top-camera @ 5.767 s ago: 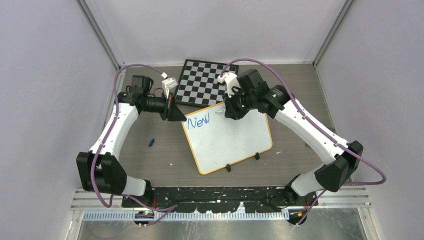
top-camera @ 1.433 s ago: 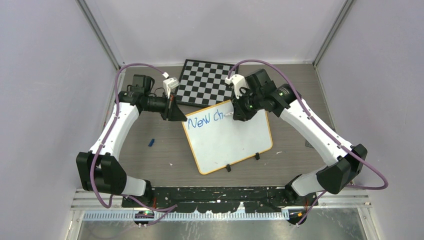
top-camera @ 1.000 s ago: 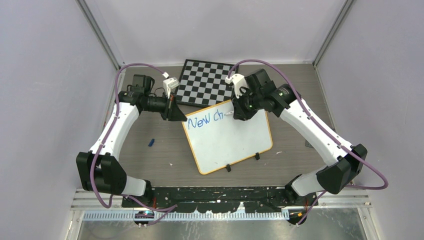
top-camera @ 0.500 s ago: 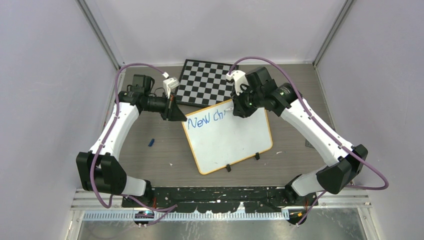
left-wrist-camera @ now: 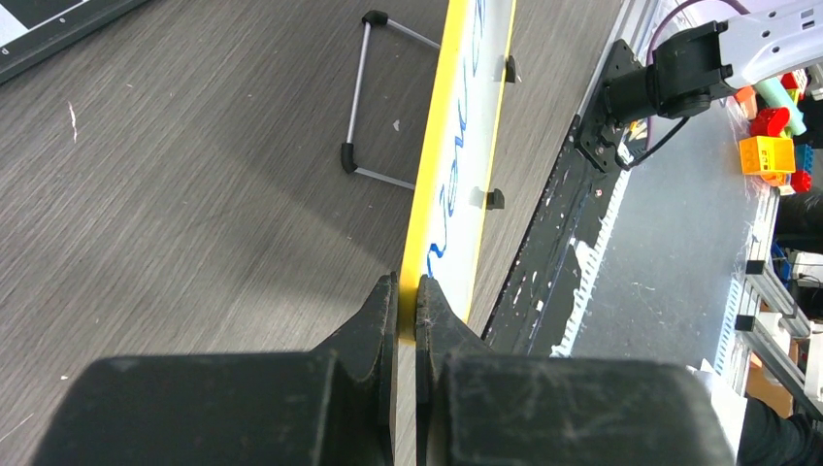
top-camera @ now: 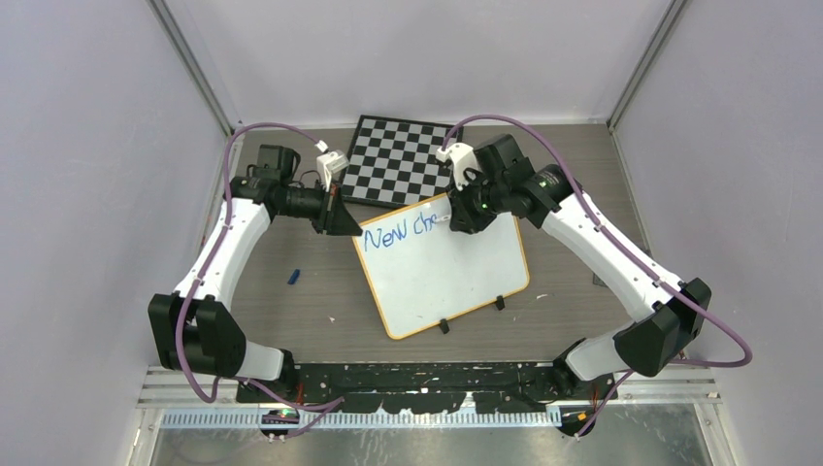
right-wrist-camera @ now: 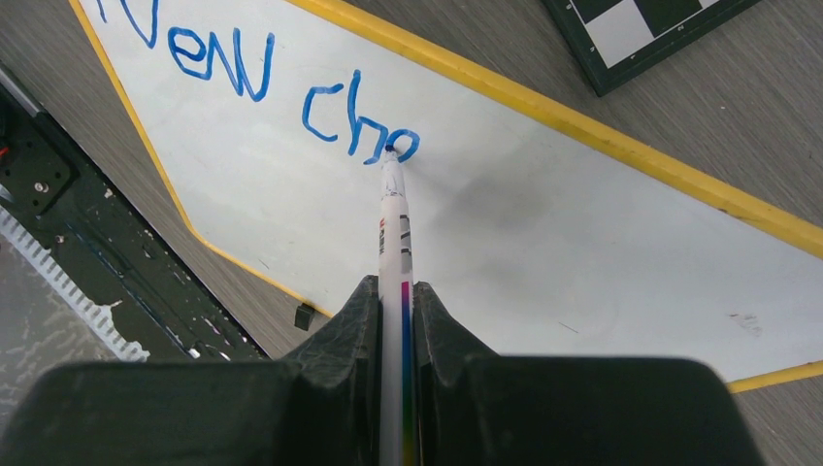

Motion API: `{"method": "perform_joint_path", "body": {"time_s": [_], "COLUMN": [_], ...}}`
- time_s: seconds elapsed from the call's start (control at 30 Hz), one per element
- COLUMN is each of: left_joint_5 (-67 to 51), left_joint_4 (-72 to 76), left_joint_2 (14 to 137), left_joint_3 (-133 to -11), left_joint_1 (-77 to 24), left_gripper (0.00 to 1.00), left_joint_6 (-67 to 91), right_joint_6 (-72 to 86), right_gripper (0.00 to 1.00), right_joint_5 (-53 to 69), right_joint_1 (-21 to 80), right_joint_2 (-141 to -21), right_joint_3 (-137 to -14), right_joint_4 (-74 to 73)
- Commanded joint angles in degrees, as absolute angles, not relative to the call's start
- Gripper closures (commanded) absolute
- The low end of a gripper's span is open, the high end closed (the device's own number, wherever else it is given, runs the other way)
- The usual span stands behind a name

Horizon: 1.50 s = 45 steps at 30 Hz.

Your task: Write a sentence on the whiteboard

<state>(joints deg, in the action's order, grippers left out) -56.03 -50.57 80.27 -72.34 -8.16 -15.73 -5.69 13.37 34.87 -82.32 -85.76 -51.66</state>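
Observation:
The whiteboard (top-camera: 448, 279), white with a yellow-orange rim, lies tilted on the table and carries "New cho" in blue along its top. My left gripper (top-camera: 357, 231) is shut on the board's upper-left corner; in the left wrist view its jaws (left-wrist-camera: 408, 287) pinch the rim (left-wrist-camera: 433, 165) edge-on. My right gripper (top-camera: 456, 221) is shut on a white marker (right-wrist-camera: 393, 228). The marker's blue tip touches the board (right-wrist-camera: 592, 228) at the last letter.
A chessboard (top-camera: 400, 160) lies just behind the whiteboard, close to the right wrist. A small blue cap (top-camera: 293, 277) sits on the table left of the board. Two black clips (top-camera: 443, 326) hold the board's near edge. A wire stand (left-wrist-camera: 361, 97) lies behind the board.
The writing has grown from "New" to "New ch" and now has a round letter after it. The right gripper shifted slightly with the marker. The left gripper has not moved.

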Motion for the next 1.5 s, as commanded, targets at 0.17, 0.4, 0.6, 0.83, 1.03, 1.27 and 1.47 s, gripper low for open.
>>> {"method": "perform_joint_path", "body": {"time_s": [0.17,0.4,0.6,0.83,1.03,1.27,1.47], "left_joint_5": [-54.1,-54.1,-54.1,-54.0,-54.0,-54.0,-54.0], "left_joint_4": [-52.2,-52.2,-52.2,-52.2,-52.1,-52.1,-52.3], "left_joint_2": [81.4,81.4,81.2,81.2,81.5,81.3,81.4], "left_joint_3": [-72.3,-72.6,-72.5,-72.4,-72.4,-72.4,-72.5], "left_joint_1": [-10.0,-10.0,-10.0,-10.0,-10.0,-10.0,-10.1], "left_gripper": [1.0,1.0,1.0,1.0,1.0,1.0,1.0], "left_joint_6": [-17.8,-17.5,-17.5,-17.5,-17.6,-17.6,-17.4], "right_joint_6": [-7.6,-8.0,-7.9,-7.6,-7.4,-8.8,-9.6], "right_gripper": [1.0,1.0,1.0,1.0,1.0,1.0,1.0], "right_joint_5": [9.8,9.2,8.9,10.3,12.3,11.3,10.6], "right_joint_1": [34.6,34.2,33.8,33.7,33.7,33.7,33.8], "right_joint_2": [-79.9,-81.1,-82.1,-81.7,-80.7,-80.0,-80.1], "right_joint_3": [-85.4,-88.6,-90.5,-89.3,-86.0,-85.8,-90.0], "right_joint_4": [-50.9,-51.0,-50.7,-51.0,-51.9,-53.2,-54.7]}}
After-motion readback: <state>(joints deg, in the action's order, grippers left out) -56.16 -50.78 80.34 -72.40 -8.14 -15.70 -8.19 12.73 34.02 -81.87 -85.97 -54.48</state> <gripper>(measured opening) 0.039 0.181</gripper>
